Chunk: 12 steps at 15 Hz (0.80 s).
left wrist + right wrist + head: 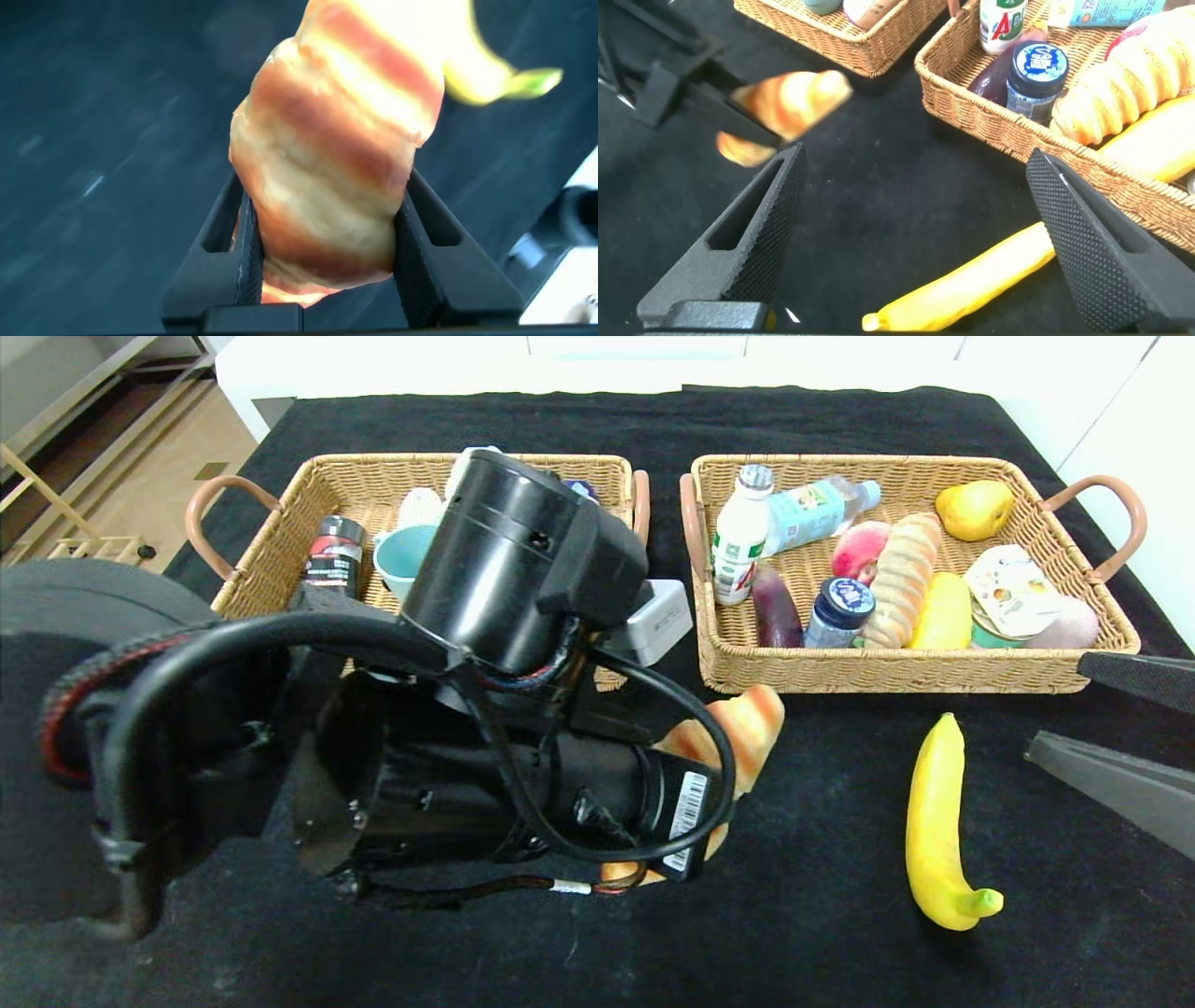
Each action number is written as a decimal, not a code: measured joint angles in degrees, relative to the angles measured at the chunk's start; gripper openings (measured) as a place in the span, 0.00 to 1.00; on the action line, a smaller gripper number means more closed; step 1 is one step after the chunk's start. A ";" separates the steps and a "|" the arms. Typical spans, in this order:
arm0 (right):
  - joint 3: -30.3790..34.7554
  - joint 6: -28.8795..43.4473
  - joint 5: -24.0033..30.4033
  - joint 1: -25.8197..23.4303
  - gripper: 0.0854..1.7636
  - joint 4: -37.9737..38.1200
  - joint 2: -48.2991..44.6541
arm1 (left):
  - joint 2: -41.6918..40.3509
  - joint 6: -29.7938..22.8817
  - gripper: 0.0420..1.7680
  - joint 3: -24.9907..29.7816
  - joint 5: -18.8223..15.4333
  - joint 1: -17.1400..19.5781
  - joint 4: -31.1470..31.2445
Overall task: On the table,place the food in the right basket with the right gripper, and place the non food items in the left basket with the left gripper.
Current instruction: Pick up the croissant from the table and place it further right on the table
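While the head view hides the left pincer (pixel 695 803) behind its arm, the croissant (pixel 738 728) pokes out above the tabletop (pixel 822 933), near the right basket (pixel 747 663). From the left wrist, jaws clamp it: it is food, so set it down gently. Right wrist view: right pincer (pixel 915 243) wide over the banana (pixel 971 280).

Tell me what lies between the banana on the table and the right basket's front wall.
Nothing: in the head view only bare black cloth separates the banana from the right basket.
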 joint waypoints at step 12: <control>0.35 -0.24 -0.09 0.78 0.97 -0.02 0.37 | 13.18 -0.11 0.45 -6.78 0.74 -3.74 -7.25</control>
